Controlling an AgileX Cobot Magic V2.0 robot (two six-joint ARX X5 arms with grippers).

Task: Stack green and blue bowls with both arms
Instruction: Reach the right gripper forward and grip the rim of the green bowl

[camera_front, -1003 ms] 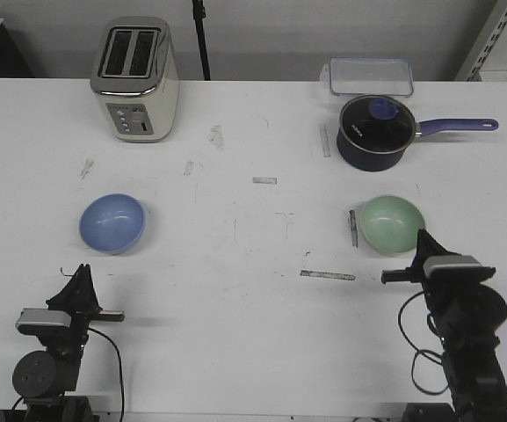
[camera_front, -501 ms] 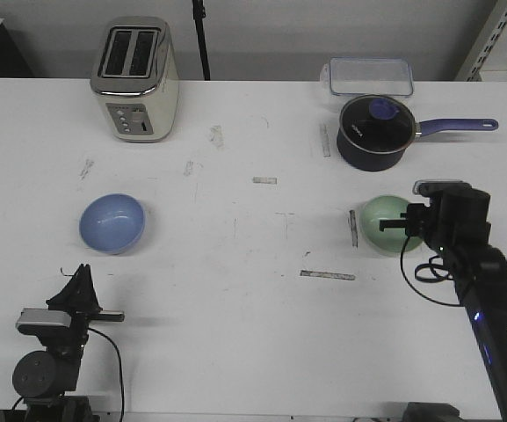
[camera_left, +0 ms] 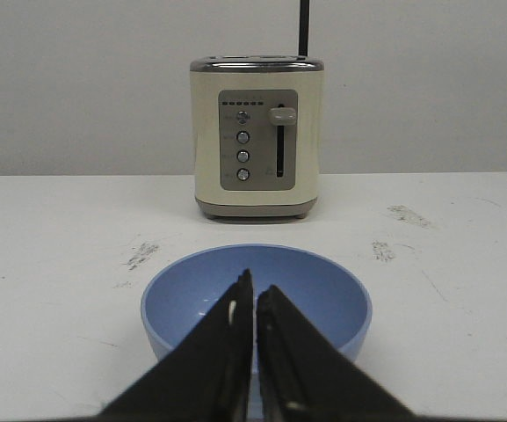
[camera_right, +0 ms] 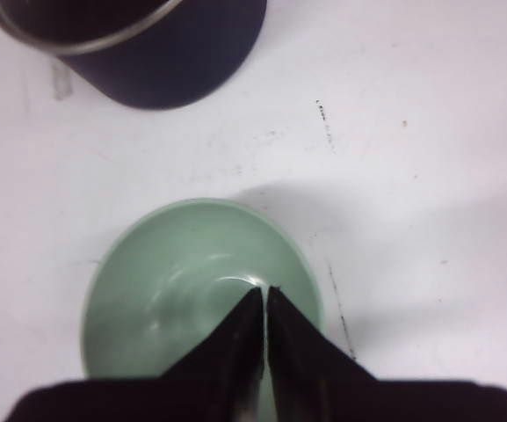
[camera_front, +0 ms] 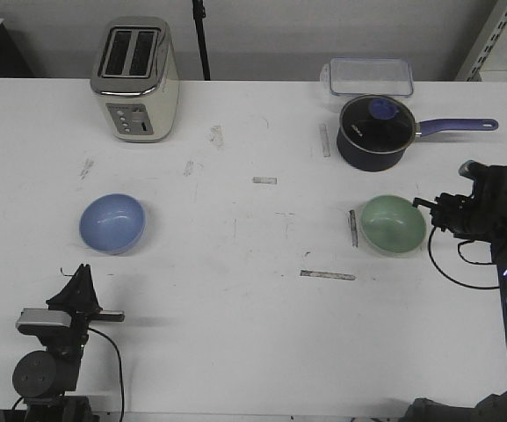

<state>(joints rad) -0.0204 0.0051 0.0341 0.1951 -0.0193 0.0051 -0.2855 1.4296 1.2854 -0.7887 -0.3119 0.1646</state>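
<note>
Two bowls sit well apart on the desk (camera_front: 253, 290), so nothing's stacked yet. Blue bowl (camera_front: 112, 223) is on the left side, in front of the toaster (camera_front: 135, 79); green bowl (camera_front: 394, 224) is on the right, near the navy saucepan (camera_front: 374, 132). Our right gripper (camera_front: 424, 204) hangs just beside the green bowl's rim, w/ fingers pressed together and holding nothing; wrist view shows it above the bowl's inside. Our left gripper (camera_left: 255, 303) is parked low at the desk's near edge, also closed and empty, pointing at the blue bowl. By our read we're at approach only: grasp, lift, carry and nest are all left.
</note>
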